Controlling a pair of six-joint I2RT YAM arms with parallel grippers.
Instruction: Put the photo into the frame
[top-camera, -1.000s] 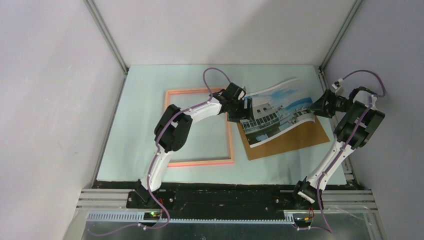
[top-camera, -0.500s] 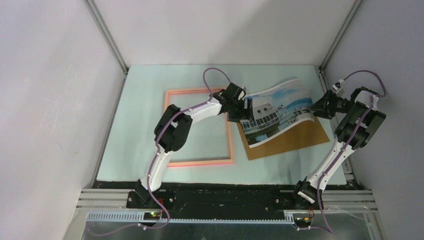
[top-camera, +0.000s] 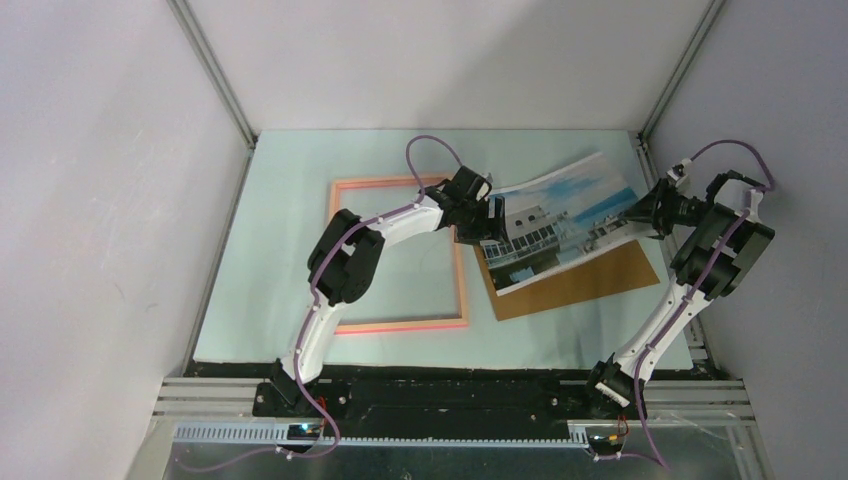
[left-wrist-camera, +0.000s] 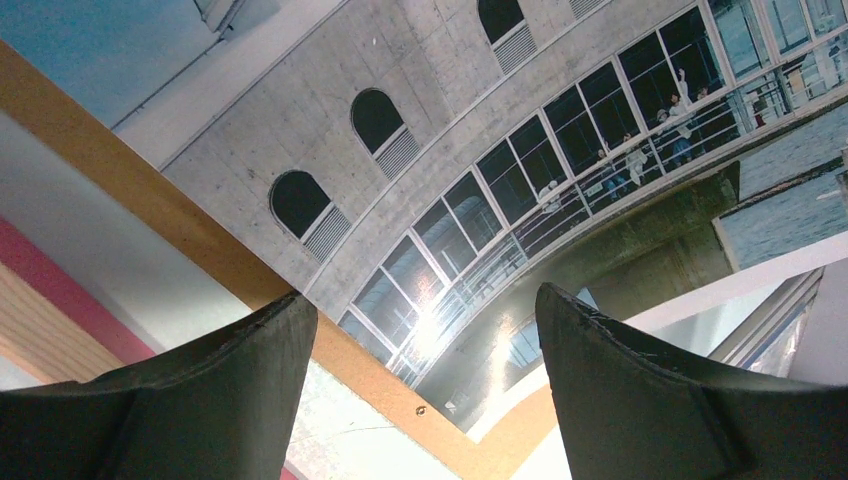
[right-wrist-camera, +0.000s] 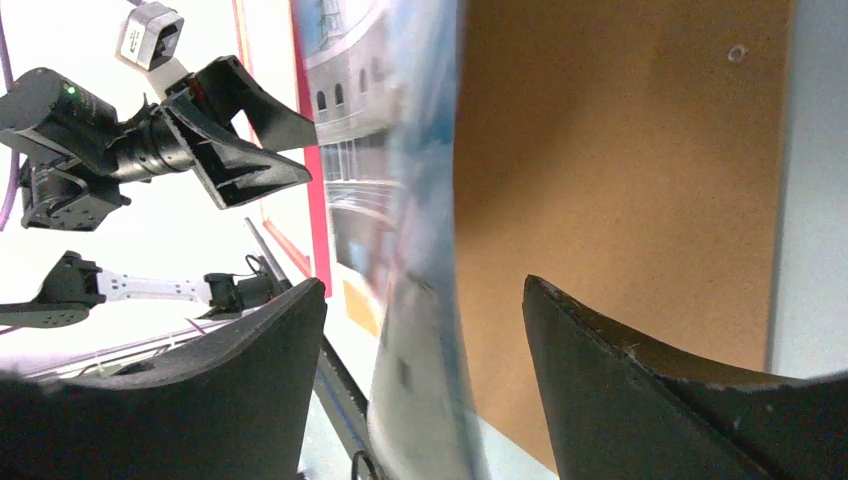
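The photo (top-camera: 560, 225) lies tilted over the brown backing board (top-camera: 590, 285), right of the salmon-pink frame (top-camera: 400, 326). My left gripper (top-camera: 487, 222) is open over the photo's left corner; in the left wrist view its jaws (left-wrist-camera: 422, 296) stand wide apart above the print (left-wrist-camera: 480, 150) and the board edge (left-wrist-camera: 150, 190). My right gripper (top-camera: 645, 212) is at the photo's right edge. In the right wrist view its jaws (right-wrist-camera: 424, 284) are wide apart, and the blurred photo edge (right-wrist-camera: 420, 250) passes between them unclamped.
The frame lies flat on the pale green mat (top-camera: 280, 250), its pink border also showing in the left wrist view (left-wrist-camera: 60, 295). Grey walls enclose the mat on the left, back and right. The backing board (right-wrist-camera: 620, 180) lies flat under the photo.
The photo's arched right side is still bent up and reaches further right. My right gripper has shifted slightly right and begun to close around the photo's edge. The left gripper has not moved.
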